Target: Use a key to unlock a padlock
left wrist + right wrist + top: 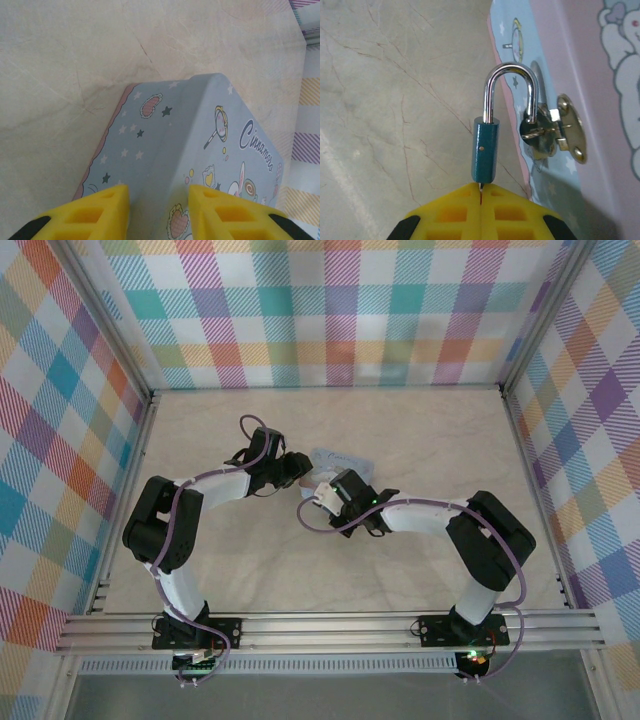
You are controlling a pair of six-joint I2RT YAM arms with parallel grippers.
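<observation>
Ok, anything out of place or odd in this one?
Only the padlock: one shackle leg is out of its teal body, free beside the clasp on the blue box, so it stands open. Nothing looks spilled or damaged.

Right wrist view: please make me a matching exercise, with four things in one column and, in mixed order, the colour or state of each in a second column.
Things:
1. padlock body
2. shackle
3. latch plate
4. right claw

Colour or state:
a. yellow, shut on the key
b. brass-coloured
c. teal
d. silver, one leg free beside the latch

Pairs: 1-c, 2-d, 3-b, 4-a
</observation>
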